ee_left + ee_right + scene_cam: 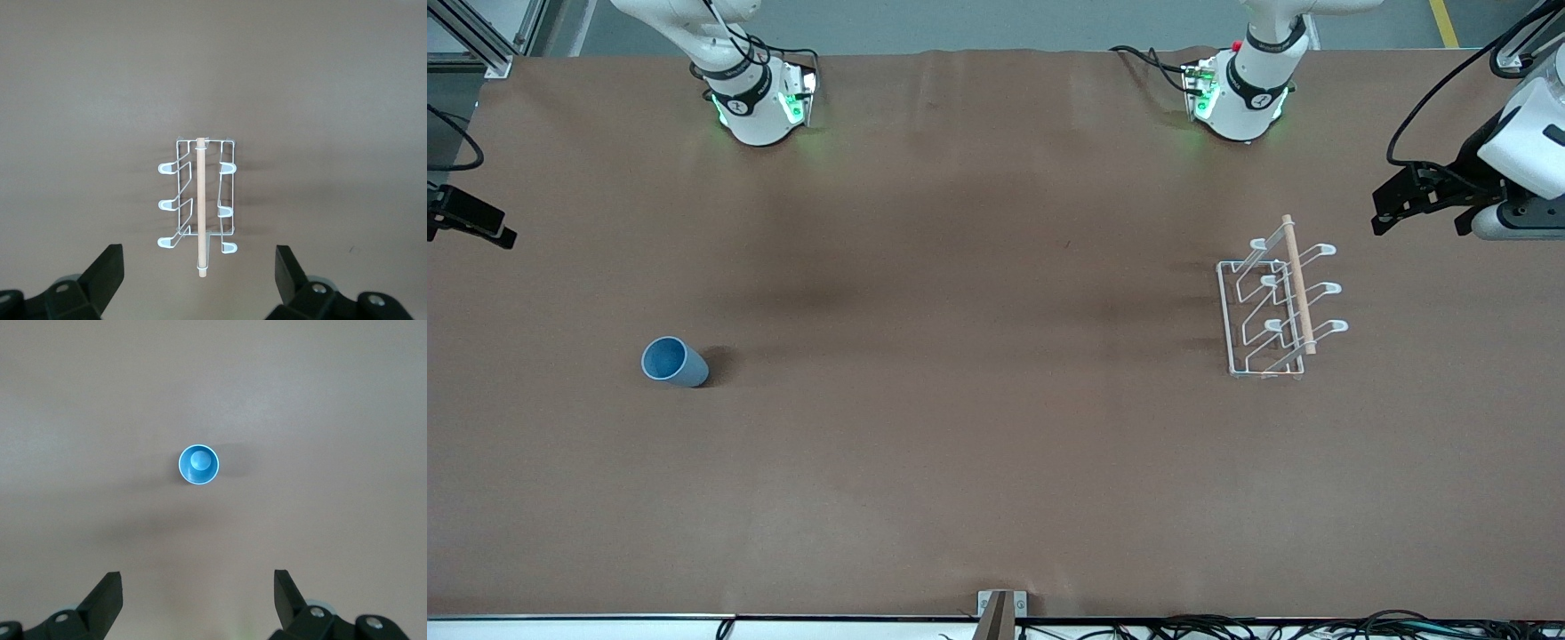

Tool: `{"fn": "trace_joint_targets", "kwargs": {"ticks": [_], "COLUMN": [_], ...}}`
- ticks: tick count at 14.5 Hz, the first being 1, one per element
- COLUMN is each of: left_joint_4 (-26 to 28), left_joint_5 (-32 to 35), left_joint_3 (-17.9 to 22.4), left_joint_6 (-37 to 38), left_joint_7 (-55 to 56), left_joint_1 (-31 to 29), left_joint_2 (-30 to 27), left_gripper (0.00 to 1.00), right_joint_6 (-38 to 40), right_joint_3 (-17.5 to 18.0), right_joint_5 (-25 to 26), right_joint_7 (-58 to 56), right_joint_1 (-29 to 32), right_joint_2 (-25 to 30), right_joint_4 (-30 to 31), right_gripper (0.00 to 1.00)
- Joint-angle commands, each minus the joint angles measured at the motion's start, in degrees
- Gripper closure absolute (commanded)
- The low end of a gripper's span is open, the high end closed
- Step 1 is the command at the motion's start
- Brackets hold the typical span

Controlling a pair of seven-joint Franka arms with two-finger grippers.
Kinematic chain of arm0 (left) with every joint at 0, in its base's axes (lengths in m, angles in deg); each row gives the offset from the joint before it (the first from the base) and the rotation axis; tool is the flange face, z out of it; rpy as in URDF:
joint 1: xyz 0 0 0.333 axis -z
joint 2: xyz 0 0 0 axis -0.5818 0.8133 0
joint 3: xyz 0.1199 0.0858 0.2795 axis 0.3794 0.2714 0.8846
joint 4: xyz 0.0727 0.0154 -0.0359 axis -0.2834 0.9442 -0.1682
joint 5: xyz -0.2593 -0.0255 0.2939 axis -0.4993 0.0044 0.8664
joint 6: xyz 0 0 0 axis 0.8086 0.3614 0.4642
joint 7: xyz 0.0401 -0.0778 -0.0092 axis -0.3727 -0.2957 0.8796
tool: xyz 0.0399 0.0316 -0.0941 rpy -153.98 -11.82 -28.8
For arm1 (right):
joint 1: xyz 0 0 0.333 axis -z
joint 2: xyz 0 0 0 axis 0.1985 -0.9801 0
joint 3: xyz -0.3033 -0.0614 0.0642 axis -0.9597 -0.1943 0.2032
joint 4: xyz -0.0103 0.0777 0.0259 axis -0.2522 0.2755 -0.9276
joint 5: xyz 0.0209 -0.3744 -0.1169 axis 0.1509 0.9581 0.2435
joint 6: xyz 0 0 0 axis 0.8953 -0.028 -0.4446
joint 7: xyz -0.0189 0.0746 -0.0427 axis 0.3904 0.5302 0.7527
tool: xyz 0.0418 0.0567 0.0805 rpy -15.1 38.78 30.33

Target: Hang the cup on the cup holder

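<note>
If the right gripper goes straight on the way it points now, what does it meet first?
Probably the cup: it stands upright, mouth up, ahead of the open right gripper. Nothing else shows between them, though the depth is unclear.

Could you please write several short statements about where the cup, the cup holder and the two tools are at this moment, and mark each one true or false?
1. The cup stands upright on the table, mouth up. True.
2. The cup already hangs on a prong of the cup holder. False: it stands toward the right arm's end of the table, well apart from the holder, which is at the left arm's end.
3. All six prongs of the cup holder are bare. True.
4. The right tool is shut on the cup. False: it is open, high over the cup, touching nothing.
5. The left tool is open above the cup holder. True.
</note>
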Motion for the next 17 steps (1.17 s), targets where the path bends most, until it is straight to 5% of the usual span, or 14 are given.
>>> {"fn": "trace_joint_targets", "kwargs": {"ticks": [1,6,17], "left_joint_4": [0.33,0.42,0.33], "left_joint_5": [-0.08,0.01,0.01], "left_joint_3": [0.03,-0.76,-0.85], "left_joint_6": [-0.63,-0.63,-0.89], "left_joint_7": [0.83,0.83,0.83], "left_joint_1": [0.22,0.04,0.04], "left_joint_2": [-0.37,-0.11,0.42], "left_gripper": [0.0,0.0,0.0], "right_joint_6": [0.27,-5.59,-43.2], "right_joint_3": [0.14,0.14,0.14], "right_joint_5": [-0.31,-0.31,-0.31], "right_joint_7": [-1.11,-2.5,-11.91], "right_joint_1": [0.59,0.68,1.74], "right_joint_2": [-0.7,-4.21,-14.32], "right_joint_4": [-0.79,4.38,27.84], "right_gripper": [0.0,0.0,0.0]}}
